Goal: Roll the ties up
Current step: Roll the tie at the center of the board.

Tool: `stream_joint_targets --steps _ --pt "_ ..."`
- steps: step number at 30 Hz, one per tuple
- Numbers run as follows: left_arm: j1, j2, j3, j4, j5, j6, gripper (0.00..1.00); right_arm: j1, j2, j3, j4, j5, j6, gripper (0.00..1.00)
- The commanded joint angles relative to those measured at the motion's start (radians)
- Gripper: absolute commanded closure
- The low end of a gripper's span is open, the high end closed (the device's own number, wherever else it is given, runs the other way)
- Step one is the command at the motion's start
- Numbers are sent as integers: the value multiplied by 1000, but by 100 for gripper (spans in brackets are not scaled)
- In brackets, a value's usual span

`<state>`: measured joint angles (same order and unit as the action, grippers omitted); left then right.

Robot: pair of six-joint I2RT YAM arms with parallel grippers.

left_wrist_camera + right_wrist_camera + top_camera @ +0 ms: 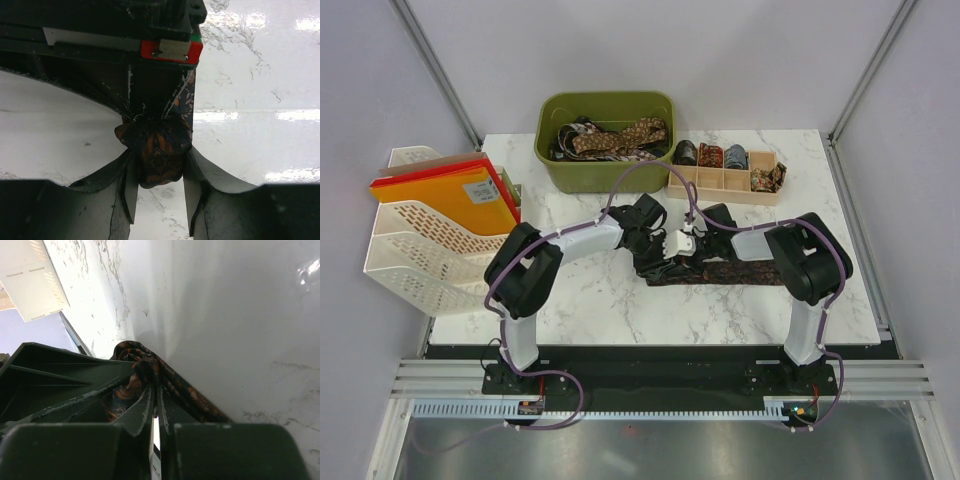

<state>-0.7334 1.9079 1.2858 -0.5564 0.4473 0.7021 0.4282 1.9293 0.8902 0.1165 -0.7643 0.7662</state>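
Observation:
A dark brown tie with orange print [720, 272] lies as a flat strip on the marble table between the two arms. Its left end is bunched into a small roll [156, 145]. My left gripper [159, 187] is shut on that roll, which fills the gap between the jaws. My right gripper [156, 392] is shut on the same tie [172, 382], jaws almost touching, right beside the left gripper [660, 250]. Several rolled ties [710, 155] sit in the wooden divider box.
A green bin [608, 140] with loose ties stands at the back centre. The wooden divider box [725, 182] is to its right. A white file rack [425, 240] with coloured folders stands at the left. Purple cables run along both arms.

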Motion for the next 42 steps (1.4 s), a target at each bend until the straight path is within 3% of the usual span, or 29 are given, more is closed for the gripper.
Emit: stream_joint_targets --steps 1,10,27,32,34,35,36,42 --pt "-27 82 30 -29 -12 5 57 -6 -33 16 -12 -1 -24 87" --pt "-27 125 21 -105 -56 51 60 -74 -82 76 -141 -58 -85 63" --pt "-29 134 35 -114 -56 73 59 -57 -136 21 -124 -70 -77 50" --pt "-27 122 32 -117 -56 82 56 -34 -102 21 -100 -52 -80 55" --pt "-27 120 30 -117 -58 82 55 -31 -99 16 -101 -49 -85 63" --pt "-27 118 29 -117 -59 80 55 -29 -96 16 -112 -47 -94 74" --pt "-27 117 29 -116 -58 82 54 -31 -96 18 -113 -40 -108 79" --pt "-24 80 20 -120 -48 86 49 -65 -92 21 -230 13 -188 100"
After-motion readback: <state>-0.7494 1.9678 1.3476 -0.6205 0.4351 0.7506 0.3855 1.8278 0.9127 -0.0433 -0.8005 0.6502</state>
